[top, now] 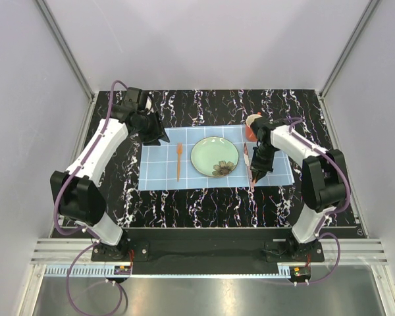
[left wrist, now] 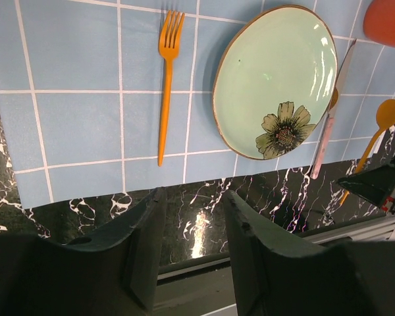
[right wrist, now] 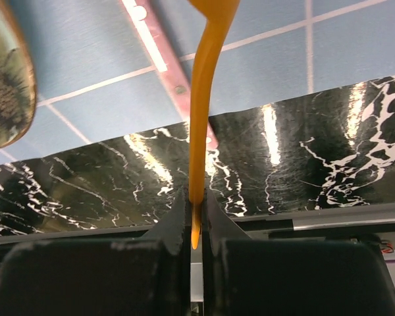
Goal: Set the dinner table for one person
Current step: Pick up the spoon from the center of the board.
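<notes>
Dinner table (top: 204,204), where?
— Under both arms; placemat (top: 158,171) at ctr w/ plate (top: 214,157), fork (top: 179,161) just left of it.
— Grippers?
— R gripper (right wrist: 196,197) clamped on orange spoon (right wrist: 204,99); L gripper (left wrist: 192,204) jaws apart, holding nothing.

Left arm (top: 95,155): the elbow is folded back near its base, and the forearm runs up the left side toward the far end. The wrist is bent over at the top so the left jaws point back inward and down. They're partway apart, with a clear gap and nothing between them.

Right arm (top: 303,155): same kind of fold, with the elbow sitting low on the right and the forearm angled up and in. The wrist tips over so the right jaws point down and toward the near edge. They're pinched tight on the very end of the orange spoon (right wrist: 207,99) handle, and the rest of the spoon sticks straight out ahead of them.
</notes>
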Controlling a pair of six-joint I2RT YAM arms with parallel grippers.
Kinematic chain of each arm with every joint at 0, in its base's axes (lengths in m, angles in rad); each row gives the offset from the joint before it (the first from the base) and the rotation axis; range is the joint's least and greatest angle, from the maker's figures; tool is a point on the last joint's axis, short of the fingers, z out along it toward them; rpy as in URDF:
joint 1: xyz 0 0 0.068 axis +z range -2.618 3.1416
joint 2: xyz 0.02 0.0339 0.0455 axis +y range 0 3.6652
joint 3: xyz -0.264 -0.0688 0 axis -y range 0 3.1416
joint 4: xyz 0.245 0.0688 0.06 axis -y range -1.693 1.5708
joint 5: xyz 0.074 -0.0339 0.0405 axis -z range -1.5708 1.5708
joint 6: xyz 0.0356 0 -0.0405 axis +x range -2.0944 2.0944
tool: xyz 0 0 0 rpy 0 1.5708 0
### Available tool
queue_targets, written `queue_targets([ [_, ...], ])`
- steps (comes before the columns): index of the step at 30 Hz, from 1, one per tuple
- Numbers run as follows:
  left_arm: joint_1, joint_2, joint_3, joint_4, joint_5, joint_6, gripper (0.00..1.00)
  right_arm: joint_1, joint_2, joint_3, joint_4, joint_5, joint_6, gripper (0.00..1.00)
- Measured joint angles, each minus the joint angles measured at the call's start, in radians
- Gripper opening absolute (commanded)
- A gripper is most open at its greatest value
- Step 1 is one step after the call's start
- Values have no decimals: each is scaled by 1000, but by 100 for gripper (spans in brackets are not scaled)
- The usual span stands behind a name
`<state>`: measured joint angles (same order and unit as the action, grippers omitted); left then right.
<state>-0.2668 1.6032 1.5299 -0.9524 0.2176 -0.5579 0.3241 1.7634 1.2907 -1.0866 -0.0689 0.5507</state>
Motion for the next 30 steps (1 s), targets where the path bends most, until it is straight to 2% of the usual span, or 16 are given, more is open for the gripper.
queue_targets([
  [11, 0, -10, 0, -5, 10, -23, 44, -65, 123, 12, -39, 5, -60, 0],
  [30, 0, -65, -19, -27, 8, -37, 44, -77, 286, 185, -90, 8, -153, 0],
])
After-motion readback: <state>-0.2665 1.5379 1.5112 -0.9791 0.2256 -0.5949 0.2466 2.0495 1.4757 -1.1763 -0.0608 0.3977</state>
